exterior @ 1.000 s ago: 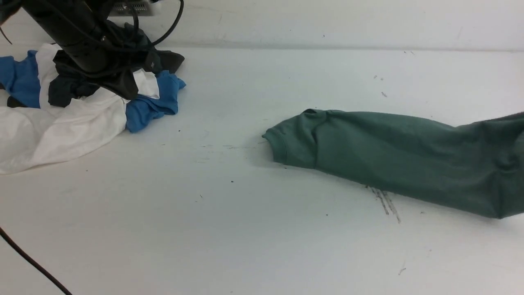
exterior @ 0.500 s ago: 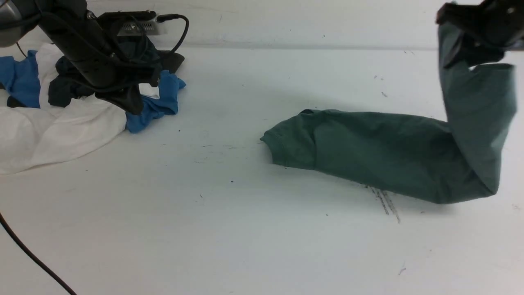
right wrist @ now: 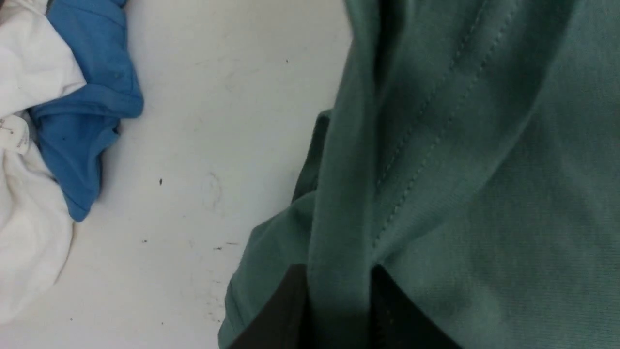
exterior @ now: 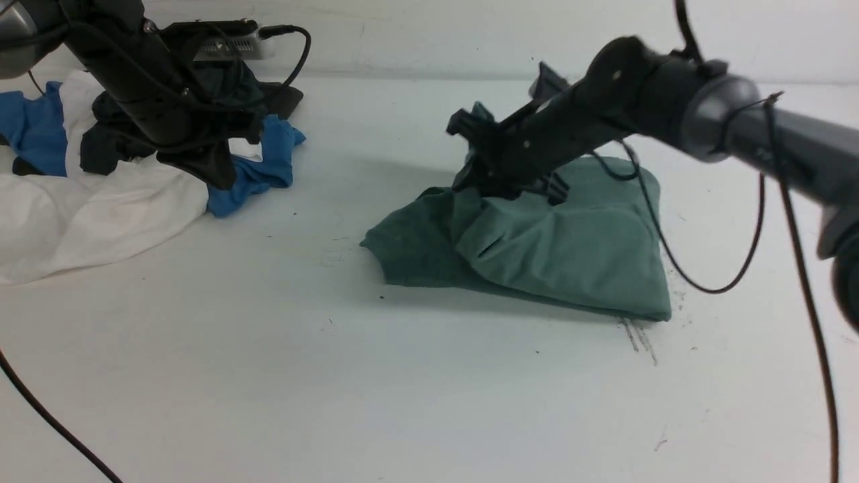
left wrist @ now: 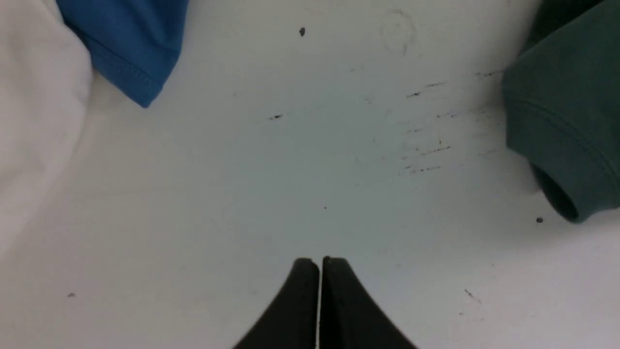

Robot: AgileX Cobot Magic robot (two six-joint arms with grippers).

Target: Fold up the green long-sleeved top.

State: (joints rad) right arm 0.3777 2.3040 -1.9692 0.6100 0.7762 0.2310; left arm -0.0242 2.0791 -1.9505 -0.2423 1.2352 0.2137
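- Green long-sleeved top (exterior: pixel 570 255) lying doubled over in a heap at centre-right of the counter (exterior: pixel 335 402), long axis running left to right, lighter upper layer draped over a darker lower one.
- Right pincer (right wrist: pixel 339 291) clamped on a raised ridge of the upper layer, fabric pinched between both fingers, seam stitching just beside the grip.
- Grip point at the far-left top edge of the heap, with the bulk of the cloth spreading right and near from there.
- Left pincer (left wrist: pixel 318 264) closed tight with nothing between the fingers, hanging just beside the pile of blue, white and dark garments (exterior: pixel 100 201) at far left.
- Cuff (left wrist: pixel 566 160) of the top in sight to the right of the left pincer, apart from it and untouched.
- Right arm the nearer one, on the cloth itself; left arm well apart to the left.
- Likely step: laying the held layer down over the lower one, with release probably due next.
- Risk: upper layer rumpled and edges not lined up, so probably a messy fold if dropped as it lies.
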